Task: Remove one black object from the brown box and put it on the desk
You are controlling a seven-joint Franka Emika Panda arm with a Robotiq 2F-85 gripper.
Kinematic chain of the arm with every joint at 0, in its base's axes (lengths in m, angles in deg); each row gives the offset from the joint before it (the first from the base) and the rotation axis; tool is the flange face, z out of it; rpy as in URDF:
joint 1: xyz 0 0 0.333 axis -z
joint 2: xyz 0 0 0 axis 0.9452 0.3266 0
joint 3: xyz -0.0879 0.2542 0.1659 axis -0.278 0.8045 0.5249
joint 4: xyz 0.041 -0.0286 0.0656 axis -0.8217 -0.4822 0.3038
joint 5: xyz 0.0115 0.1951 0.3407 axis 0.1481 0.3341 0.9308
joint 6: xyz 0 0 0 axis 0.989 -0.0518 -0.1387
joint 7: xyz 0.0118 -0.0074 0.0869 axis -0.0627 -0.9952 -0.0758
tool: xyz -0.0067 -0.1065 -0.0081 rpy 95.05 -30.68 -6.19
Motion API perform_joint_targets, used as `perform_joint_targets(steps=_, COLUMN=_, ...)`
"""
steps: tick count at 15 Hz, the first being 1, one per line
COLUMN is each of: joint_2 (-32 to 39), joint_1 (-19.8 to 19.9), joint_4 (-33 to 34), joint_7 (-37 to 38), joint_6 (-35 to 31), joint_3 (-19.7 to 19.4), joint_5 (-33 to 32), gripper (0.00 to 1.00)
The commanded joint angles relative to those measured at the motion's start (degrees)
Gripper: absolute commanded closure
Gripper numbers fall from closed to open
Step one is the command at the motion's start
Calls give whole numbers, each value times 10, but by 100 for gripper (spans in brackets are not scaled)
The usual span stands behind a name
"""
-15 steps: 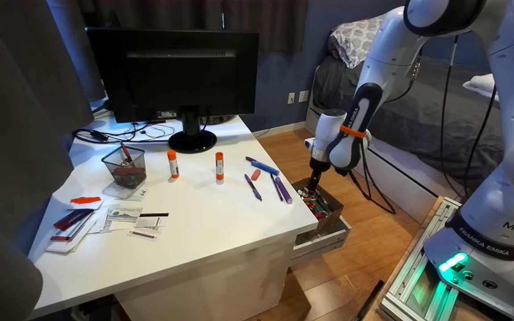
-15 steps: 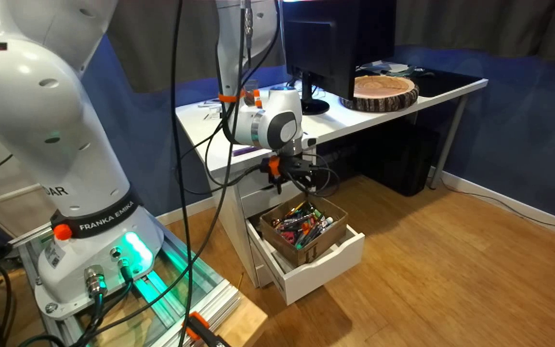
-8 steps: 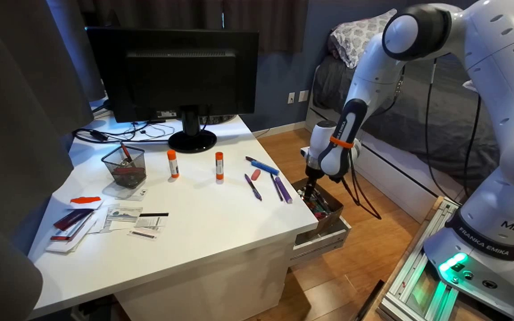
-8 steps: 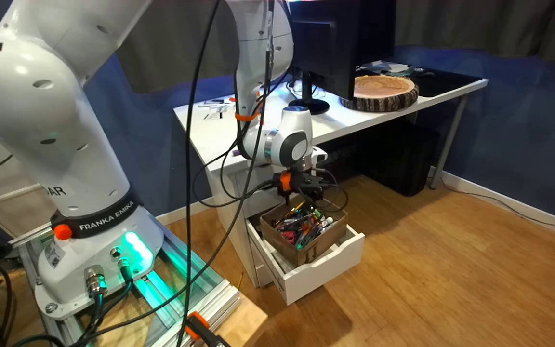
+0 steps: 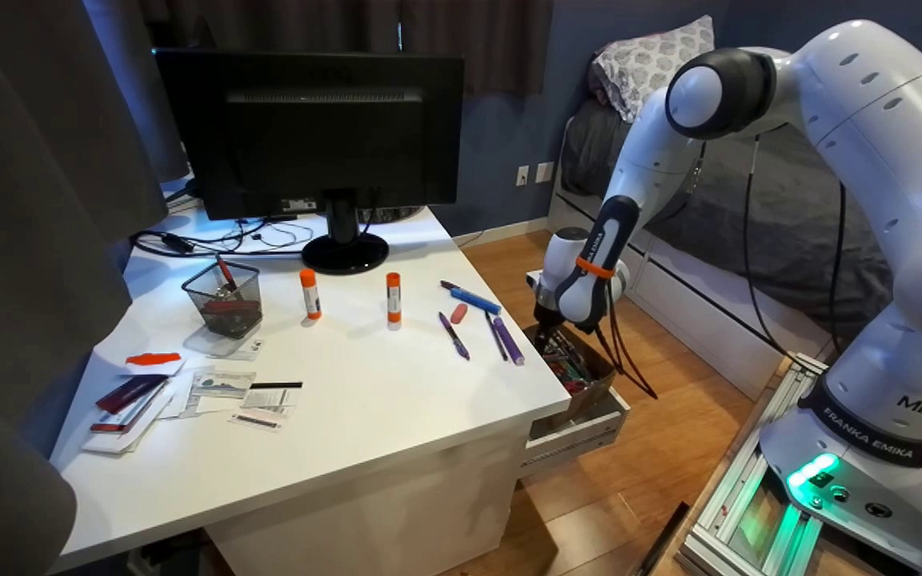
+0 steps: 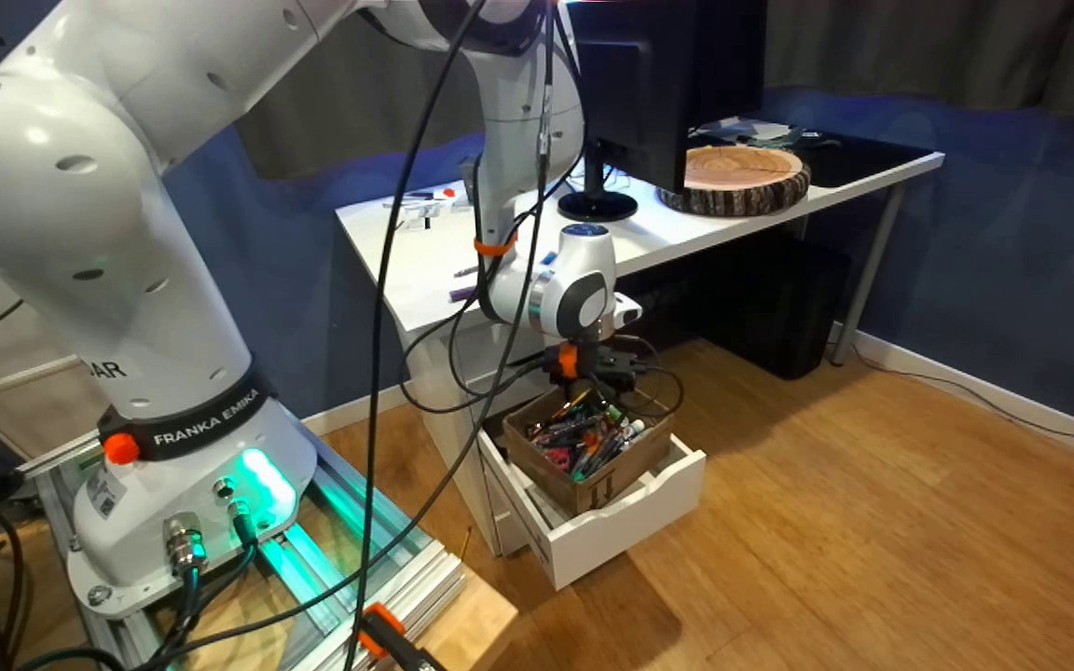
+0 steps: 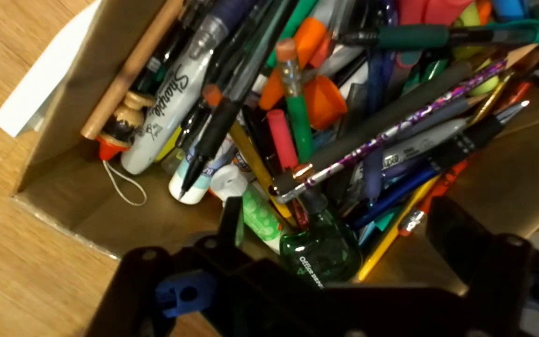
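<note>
Wrist view: the gripper is released, its fingers spread well apart over the brown box. Inside the box, a black pen lies at 10 o'clock from the gap, near a Sharpie marker; a green container lies near 6 o'clock, partly hidden by the gripper. Whether the fingertips touch the contents cannot be told.

In an exterior view the arm rises from its base at 4 o'clock, folds near 2 o'clock and slants down to the box, the gripper pointing downward. The box sits in an extended white drawer below the 3 o'clock edge of the white tabletop; that edge hides part of it. In an exterior view the wrist and gripper cover the box's 12 o'clock corner.

Near that edge lie a purple marker, a blue marker and a pink eraser, at 9 to 10 o'clock from the box. A monitor stands at the tabletop's 12 o'clock, a mesh pen cup at 10, cards at 8.
</note>
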Motion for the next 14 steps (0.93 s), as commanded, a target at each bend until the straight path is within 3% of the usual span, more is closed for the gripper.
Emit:
perform_joint_targets(steps=1, joint_2=38, joint_1=16, joint_4=49, joint_7=-30, joint_6=11, joint_3=22, joint_5=9, gripper=0)
perform_joint_targets(steps=6, joint_2=69, joint_1=18, joint_4=84, joint_7=-37, joint_6=9, joint_3=27, joint_5=8, gripper=2)
perform_joint_targets(steps=10, joint_2=88, joint_1=20, joint_4=104, joint_7=-45, joint_6=-1, joint_3=30, joint_5=5, gripper=24)
perform_joint_targets(steps=14, joint_2=100, joint_1=22, joint_4=116, joint_7=-55, joint_6=-9, joint_3=35, joint_5=1, gripper=23)
